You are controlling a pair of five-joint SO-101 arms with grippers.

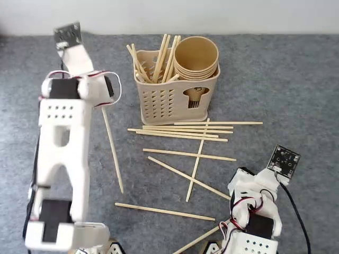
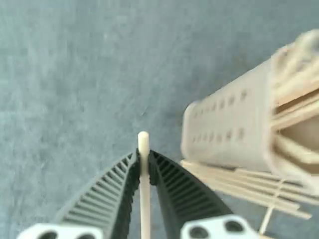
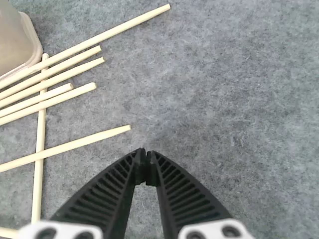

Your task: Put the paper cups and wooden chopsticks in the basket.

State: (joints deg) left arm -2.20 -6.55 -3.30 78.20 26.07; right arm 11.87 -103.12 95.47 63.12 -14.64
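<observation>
From the high view, the paper cups (image 1: 196, 57) sit stacked in one compartment of the basket (image 1: 175, 100), and a bundle of chopsticks (image 1: 158, 59) stands in the compartment beside them. So I judge the cup part done and the chopstick part in hand. Loose chopsticks (image 1: 183, 132) lie scattered on the grey tabletop (image 1: 280, 79), from just in front of the basket down towards the right arm (image 1: 254, 211). The left arm (image 1: 63, 137) is stretched out to the left of the basket. One held chopstick (image 1: 113, 153) slants from under its head back towards the near edge. I cannot tell whether its free end touches the tabletop.

In the left wrist view, the left gripper (image 2: 143, 157) has its fingers clenched on that chopstick, whose blunt tip pokes out just past them. The basket's slotted wall is close by to one side, with loose sticks at its foot. As I see it, the next move is to lift the stick clear, carry it over the rim, stand it more upright above the chopstick compartment, and let go without catching the sticks that lean out.

In the right wrist view, the right gripper (image 3: 145, 155) hangs over bare tabletop with its fingers pressed together on nothing. The ends of several loose chopsticks are near, and a corner of the basket is beyond them.

I can read no brand, label or writing anywhere. The basket's front carries just a cut-out shape.
</observation>
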